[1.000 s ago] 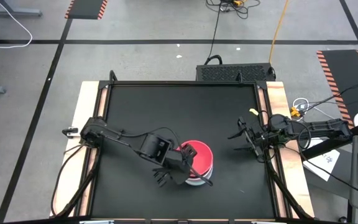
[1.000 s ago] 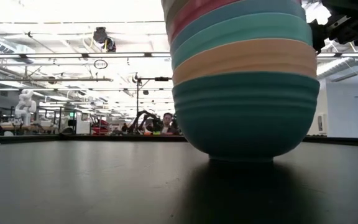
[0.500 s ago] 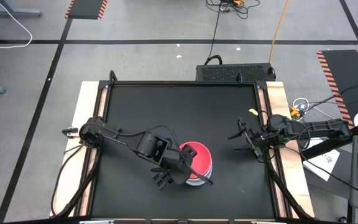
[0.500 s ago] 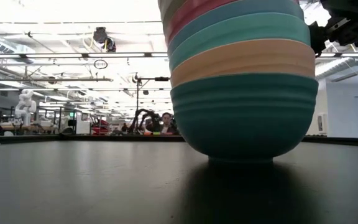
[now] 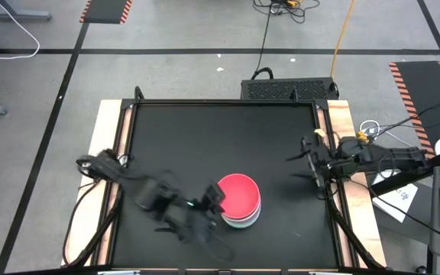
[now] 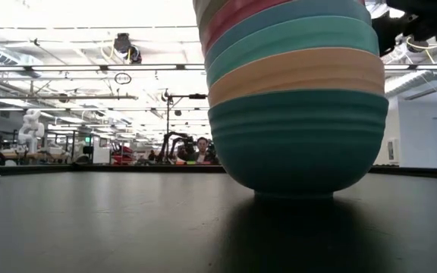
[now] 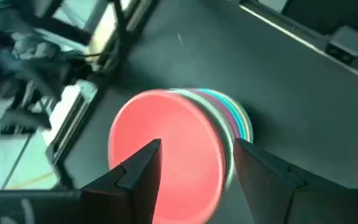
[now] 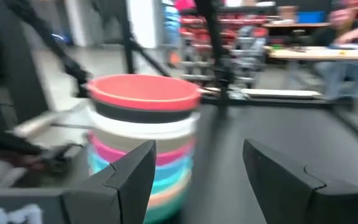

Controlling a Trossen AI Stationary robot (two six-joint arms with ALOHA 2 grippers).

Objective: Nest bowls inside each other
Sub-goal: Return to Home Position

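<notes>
My left gripper (image 7: 196, 148) has its jaws spread wide with nothing in them. The stack of bowls (image 7: 182, 124) sits just beyond the fingertips, framed in the gap and untouched. Seen from above, the stack stands near the middle of the black table (image 5: 205, 130), with that gripper close on its left. My right gripper (image 8: 199, 148) is also spread and empty, well apart from the stack at the table's right edge.

The stack is upright with its axis vertical and mouths up. The red bowl (image 5: 239, 193) is on top, with the black bowl (image 8: 143, 112) and the white bowl (image 8: 143, 132) under it. The low view cuts off the upper bowls, showing the green bowl (image 6: 298, 140) at the bottom with the peach bowl (image 6: 298, 72) above it. I cannot count the whole stack.
</notes>
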